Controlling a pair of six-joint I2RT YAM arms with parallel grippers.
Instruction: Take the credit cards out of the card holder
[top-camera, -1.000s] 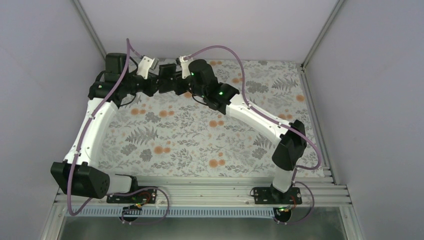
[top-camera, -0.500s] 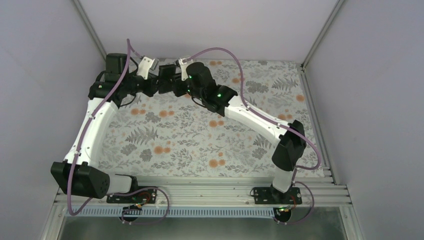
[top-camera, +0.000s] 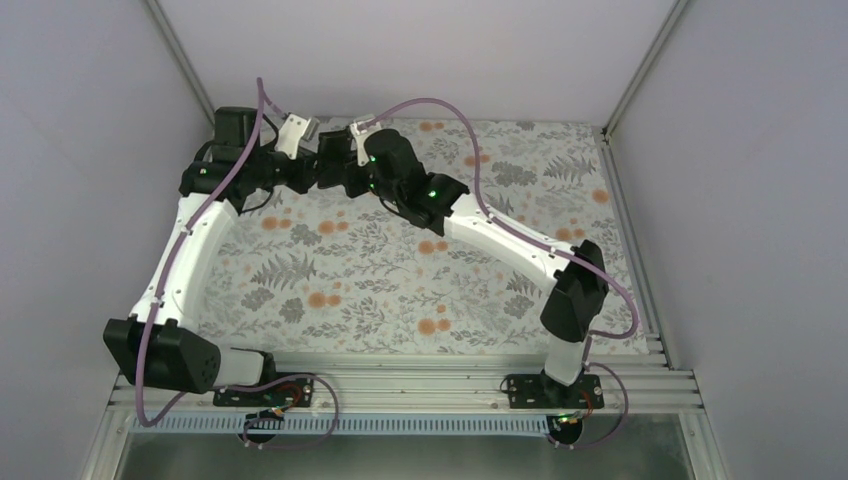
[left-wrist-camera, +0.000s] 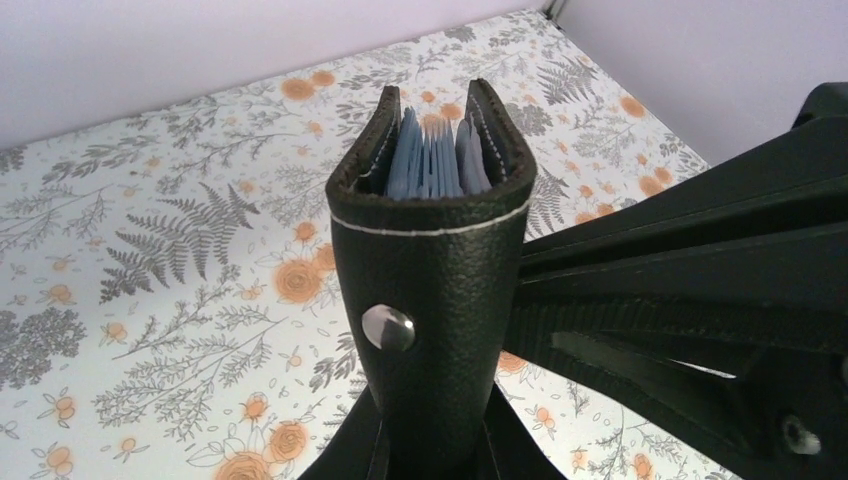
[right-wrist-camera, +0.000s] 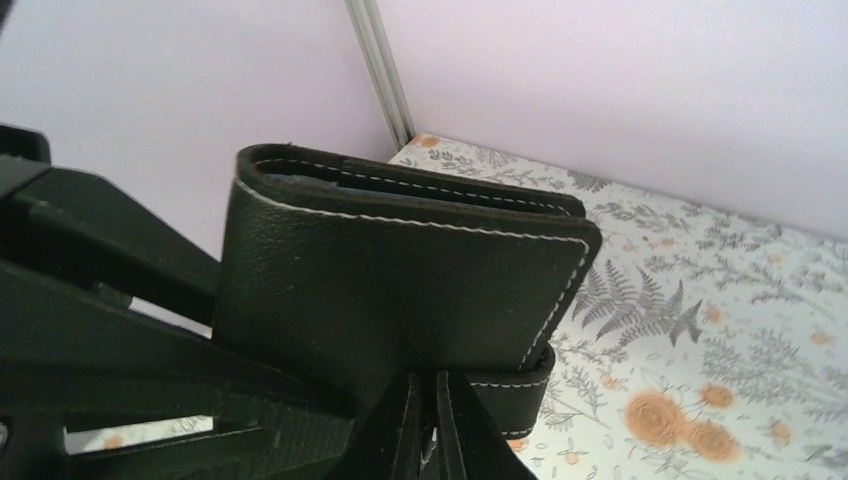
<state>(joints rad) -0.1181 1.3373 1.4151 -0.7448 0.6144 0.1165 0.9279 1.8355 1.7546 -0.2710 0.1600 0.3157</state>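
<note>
Top external view: both arms reach to the far left part of the flowered table (top-camera: 400, 290), and their wrists meet there above the cloth. The left arm (top-camera: 185, 250) runs from an elbow at the near left corner straight toward the far side, then bends right at the wrist. The right arm (top-camera: 500, 235) rises from its base at the near right to an elbow, and its white forearm slants left and far across the table. Where the two black wrists join, the view is too dark to tell the parts apart.

In the left wrist view the card holder (left-wrist-camera: 430, 290) stands upright, off the table, with its folded spine and a metal snap stud (left-wrist-camera: 388, 327) facing the camera. The left gripper (left-wrist-camera: 435, 455) pinches its lower end from both sides. Blue-grey leaves (left-wrist-camera: 435, 165) stand packed in its open top; I cannot tell whether any is a card. The right gripper (right-wrist-camera: 427, 400) comes in from the right. Its fingers are pressed almost together, and their tips are against the lower part of the holder's broad face, just beside a stitched strap (right-wrist-camera: 520, 385).
</note>
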